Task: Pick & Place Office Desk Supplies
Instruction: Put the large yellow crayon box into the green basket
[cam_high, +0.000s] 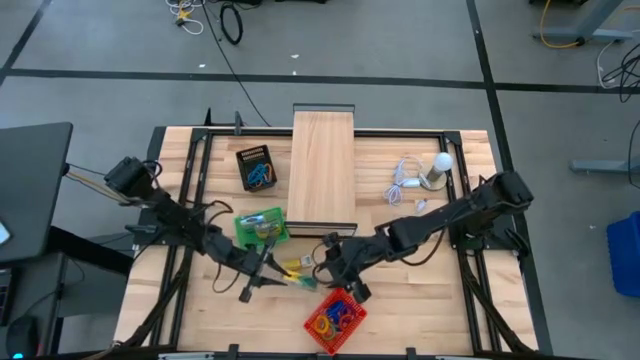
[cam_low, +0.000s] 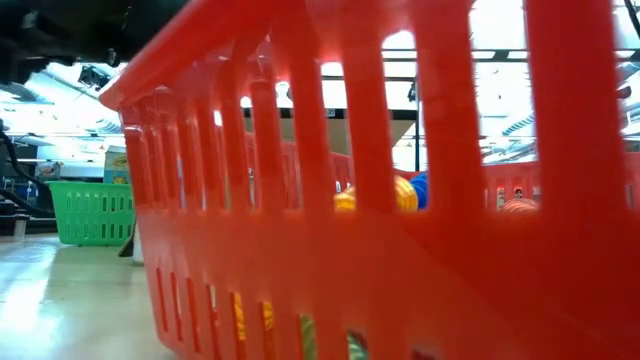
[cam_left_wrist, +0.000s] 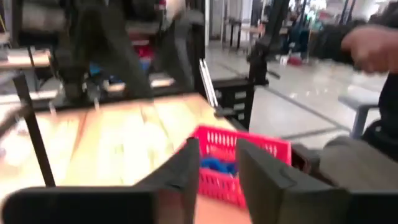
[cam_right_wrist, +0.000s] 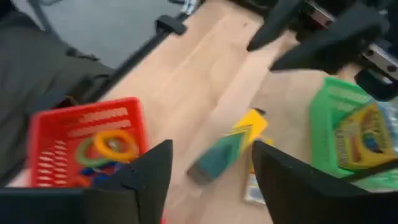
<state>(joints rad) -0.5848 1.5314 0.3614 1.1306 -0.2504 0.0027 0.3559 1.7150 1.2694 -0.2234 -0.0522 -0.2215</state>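
Right claw (cam_right_wrist: 211, 171) wide open, empty, above the table beside the red basket (cam_right_wrist: 62, 134). Left claw (cam_left_wrist: 217, 165) partly open, empty.

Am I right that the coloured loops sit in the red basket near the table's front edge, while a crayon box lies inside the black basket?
Not quite: the crayon box lies in the green basket, as the high view shows; the black basket holds something blue. The coloured loops are indeed in the red basket near the front edge.
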